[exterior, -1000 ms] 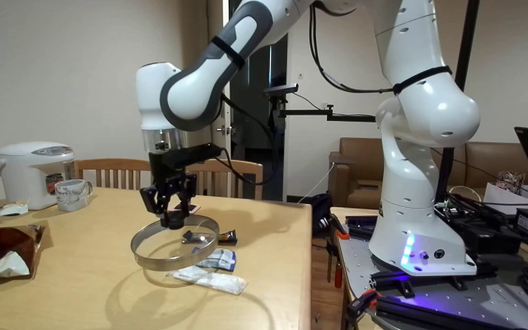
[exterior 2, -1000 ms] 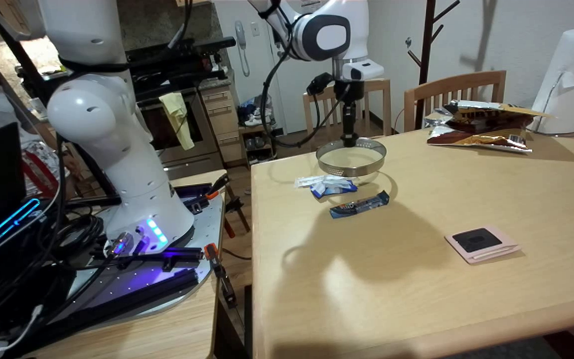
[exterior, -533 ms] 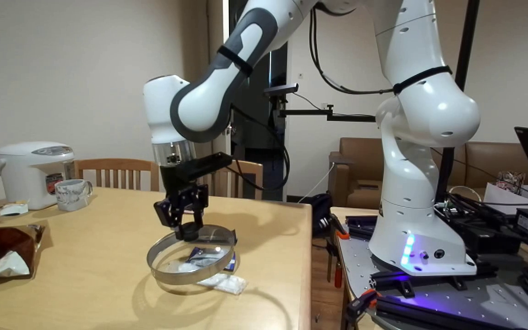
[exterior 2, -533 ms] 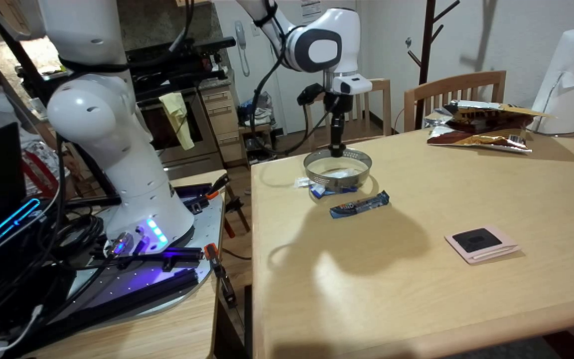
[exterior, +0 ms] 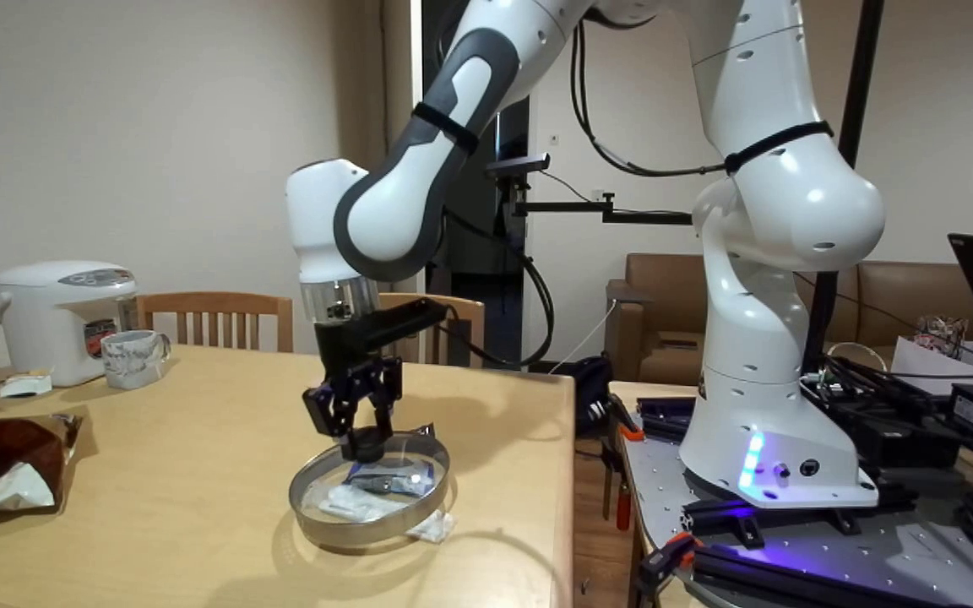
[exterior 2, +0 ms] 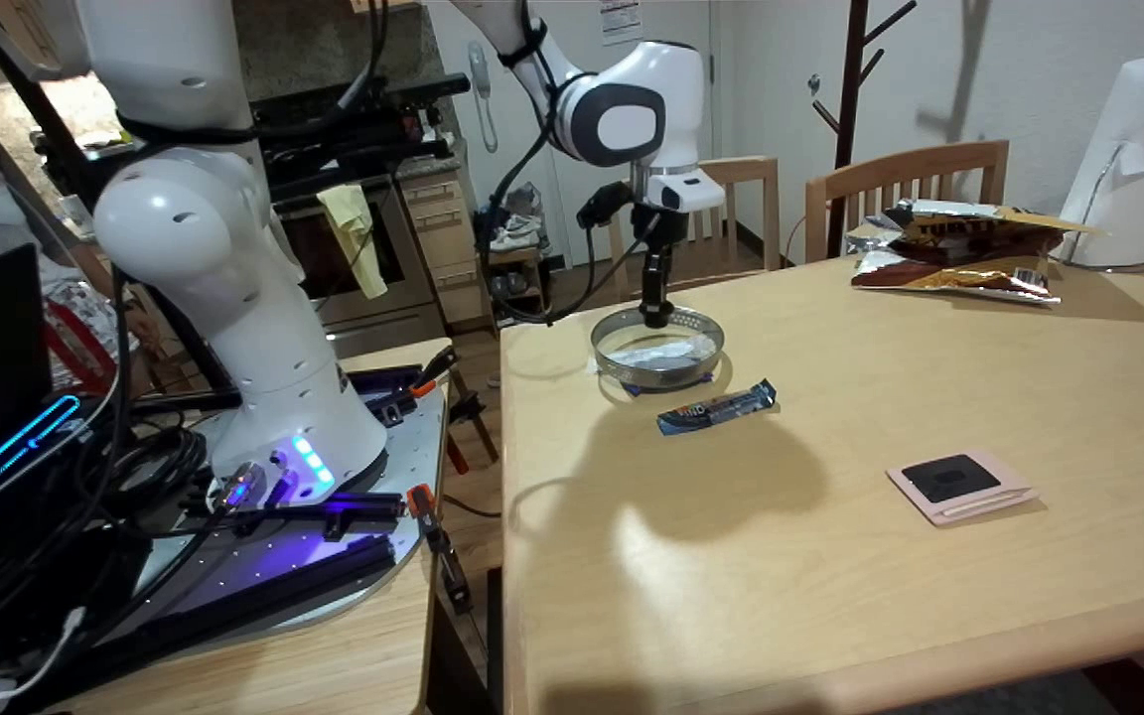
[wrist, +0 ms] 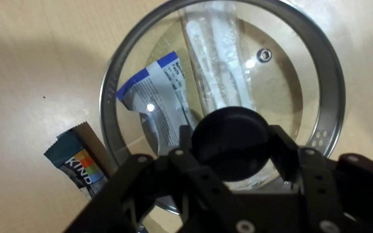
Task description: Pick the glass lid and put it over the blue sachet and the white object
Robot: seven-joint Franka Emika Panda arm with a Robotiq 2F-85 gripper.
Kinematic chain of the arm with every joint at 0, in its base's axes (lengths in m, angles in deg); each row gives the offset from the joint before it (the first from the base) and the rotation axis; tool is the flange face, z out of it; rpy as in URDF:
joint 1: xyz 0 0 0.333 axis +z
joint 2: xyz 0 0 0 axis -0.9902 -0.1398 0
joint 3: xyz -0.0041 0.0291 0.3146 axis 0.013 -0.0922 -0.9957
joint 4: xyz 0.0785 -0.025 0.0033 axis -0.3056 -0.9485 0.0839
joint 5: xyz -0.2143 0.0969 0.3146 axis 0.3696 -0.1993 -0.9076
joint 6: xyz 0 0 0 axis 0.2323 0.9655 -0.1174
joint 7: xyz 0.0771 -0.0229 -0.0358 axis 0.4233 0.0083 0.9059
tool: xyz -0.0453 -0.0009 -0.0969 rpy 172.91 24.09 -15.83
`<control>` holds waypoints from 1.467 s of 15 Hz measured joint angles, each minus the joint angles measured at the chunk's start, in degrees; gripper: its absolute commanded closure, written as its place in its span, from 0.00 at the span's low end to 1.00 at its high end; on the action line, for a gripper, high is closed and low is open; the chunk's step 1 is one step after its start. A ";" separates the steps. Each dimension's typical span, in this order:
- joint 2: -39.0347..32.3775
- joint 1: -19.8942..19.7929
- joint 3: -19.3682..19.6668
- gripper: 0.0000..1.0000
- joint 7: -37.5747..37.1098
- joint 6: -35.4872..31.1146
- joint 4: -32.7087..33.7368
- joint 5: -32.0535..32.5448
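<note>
My gripper (exterior: 366, 441) is shut on the dark centre knob of the glass lid (wrist: 332, 84) and holds it level. In both exterior views the lid's metal rim (exterior: 360, 534) (exterior 2: 656, 378) hangs low over the table, seemingly just above it. The blue sachet (wrist: 160, 94) shows through the glass in the wrist view; a blue corner pokes below the rim in an exterior view (exterior 2: 637, 389). The white object (wrist: 217, 58), in a clear wrapper, lies beside it under the glass. In an exterior view one white end (exterior: 433, 528) sticks out past the rim.
A dark wrapped bar (exterior 2: 718, 407) (wrist: 79, 161) lies close beside the lid. A pink card holder (exterior 2: 959, 487) lies farther off. A white cup (exterior: 133, 359), white cooker (exterior: 64, 317), snack bag (exterior: 18, 464) and paper roll (exterior 2: 1133, 164) stand away. The table edge (exterior: 569, 473) is near.
The gripper has carried the lid down and towards the robot base. The lid has moved from beside and partly over the sachet and white object to mostly above them. The knob stays gripped.
</note>
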State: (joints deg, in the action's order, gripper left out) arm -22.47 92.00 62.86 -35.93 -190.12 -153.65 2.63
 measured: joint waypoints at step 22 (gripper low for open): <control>3.10 -0.05 -1.23 0.00 0.08 -7.82 -6.71 -6.84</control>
State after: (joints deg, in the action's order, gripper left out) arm -19.37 91.95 61.63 -35.86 -197.94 -160.36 -4.21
